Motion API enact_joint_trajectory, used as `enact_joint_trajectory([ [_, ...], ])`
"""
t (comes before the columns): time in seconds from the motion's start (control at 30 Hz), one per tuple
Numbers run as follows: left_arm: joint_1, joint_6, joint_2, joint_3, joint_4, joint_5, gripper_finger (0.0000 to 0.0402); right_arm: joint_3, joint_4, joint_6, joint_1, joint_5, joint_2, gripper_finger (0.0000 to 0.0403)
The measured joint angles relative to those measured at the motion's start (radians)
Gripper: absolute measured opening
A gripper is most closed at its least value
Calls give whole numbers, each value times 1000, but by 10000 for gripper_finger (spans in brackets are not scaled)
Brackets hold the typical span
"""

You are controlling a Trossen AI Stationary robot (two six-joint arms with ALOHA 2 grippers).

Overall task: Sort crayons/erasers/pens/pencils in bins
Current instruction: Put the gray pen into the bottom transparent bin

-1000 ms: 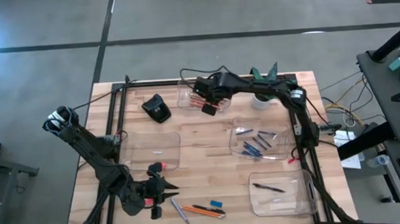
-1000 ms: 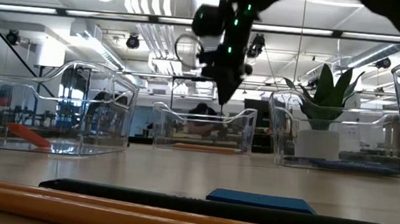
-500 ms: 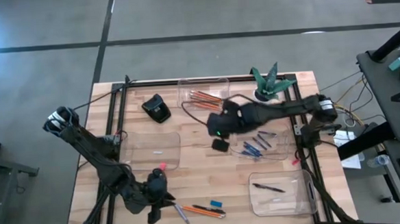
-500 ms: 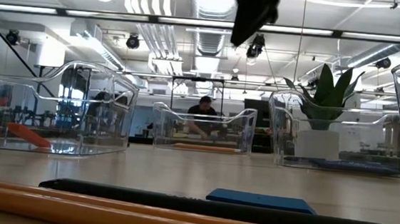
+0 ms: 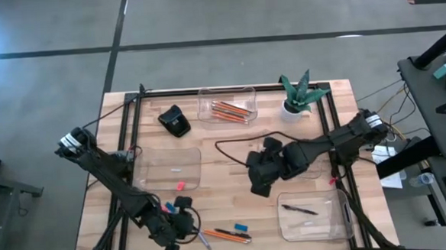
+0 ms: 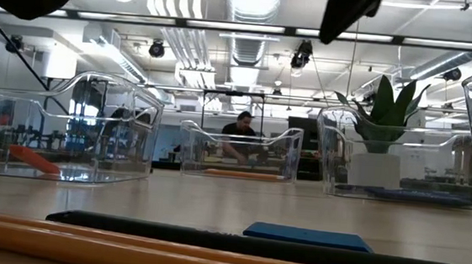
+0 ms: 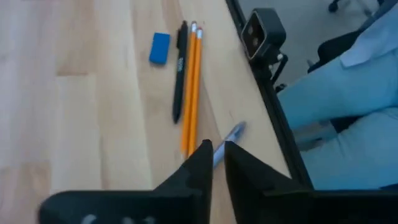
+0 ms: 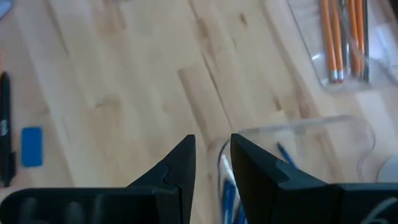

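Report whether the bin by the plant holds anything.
Not empty: the bin beside the plant holds several orange pencils, seen from above.

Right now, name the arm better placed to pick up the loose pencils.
Left. The left gripper hangs right beside the pencils at the table's near edge, while the right gripper is farther off at mid-table.
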Motion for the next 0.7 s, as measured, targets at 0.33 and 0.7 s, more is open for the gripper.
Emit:
enact_joint_trajectory([
  [0.33,2,33,58,20,96,53,54,0,-17,142,98,1,-5,93],
  [0.7,-12,237,132,17,93,81,123,1,17,302,209,0,45,93],
])
